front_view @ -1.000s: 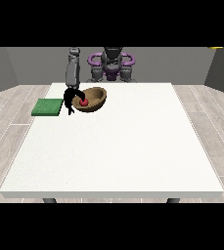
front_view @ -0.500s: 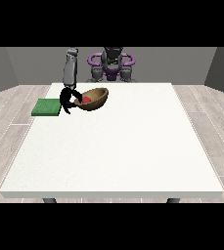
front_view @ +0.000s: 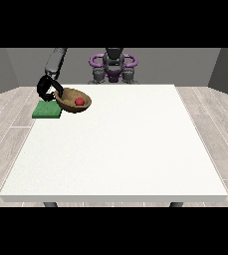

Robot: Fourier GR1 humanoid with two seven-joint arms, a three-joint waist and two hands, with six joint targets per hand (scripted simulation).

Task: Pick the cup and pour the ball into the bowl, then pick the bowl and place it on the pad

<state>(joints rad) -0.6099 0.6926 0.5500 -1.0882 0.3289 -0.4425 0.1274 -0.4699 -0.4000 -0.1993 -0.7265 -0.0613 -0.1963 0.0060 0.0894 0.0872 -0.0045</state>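
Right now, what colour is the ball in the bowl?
Red: the ball shows best in the front view.

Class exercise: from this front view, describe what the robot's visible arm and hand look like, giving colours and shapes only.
The one arm in view, at the view's left, has a slim grey tube-shaped forearm that ends in a black hand with thin dark fingers. At the torso, purple ring-shaped shoulder pieces flank a grey and black body. No cables or markings can be made out.
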